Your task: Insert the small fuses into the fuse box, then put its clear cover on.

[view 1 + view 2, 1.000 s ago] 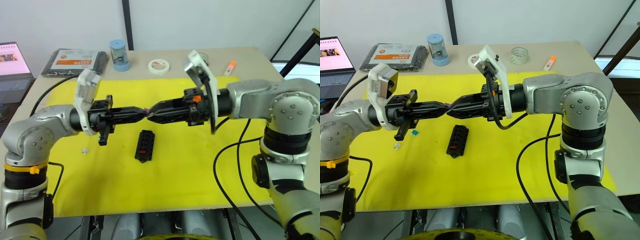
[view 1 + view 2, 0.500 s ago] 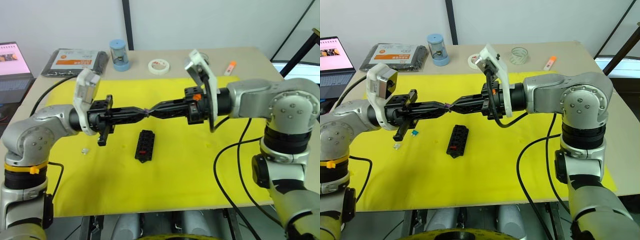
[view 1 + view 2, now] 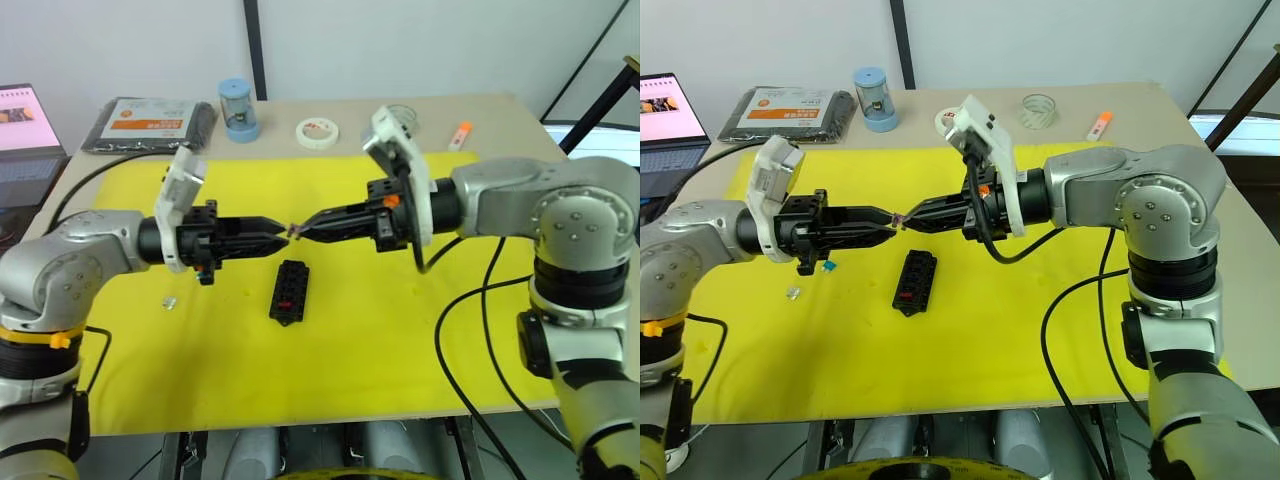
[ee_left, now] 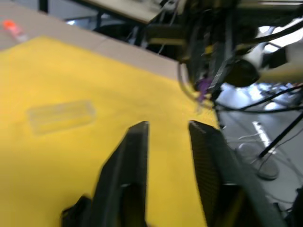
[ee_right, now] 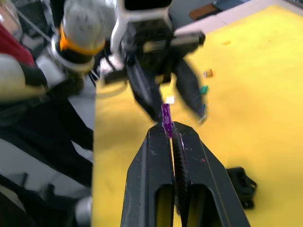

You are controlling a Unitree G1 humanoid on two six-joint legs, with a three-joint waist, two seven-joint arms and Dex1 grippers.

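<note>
A pale wall is standing behind my bench, and a yellow mat is covering most of its top. I am holding both arms out over the mat, tips facing each other above the fuse box, which is lying flat near the mat's centre with a red fuse seated in one slot.

My right tool is pinching a purple fuse between its pressed-together fingertips; in the head views that fuse is sitting in the air at about 12 o'clock from the fuse box, right between the two tools. My left tool is standing spread, its two black fingers apart with a clear gap, tips just beside the purple fuse but not gripping it.

The clear cover is lying flat on the mat. A teal fuse is resting on the mat at about 9 o'clock from the fuse box, and a clear fuse is lying a little further out the same way.

Along the far edge of the bench are sitting a flat black packet with an orange label, a blue cylinder, a white tape roll, a clear tape roll and a small orange item. A laptop is standing open beyond the bench at 10 o'clock.
</note>
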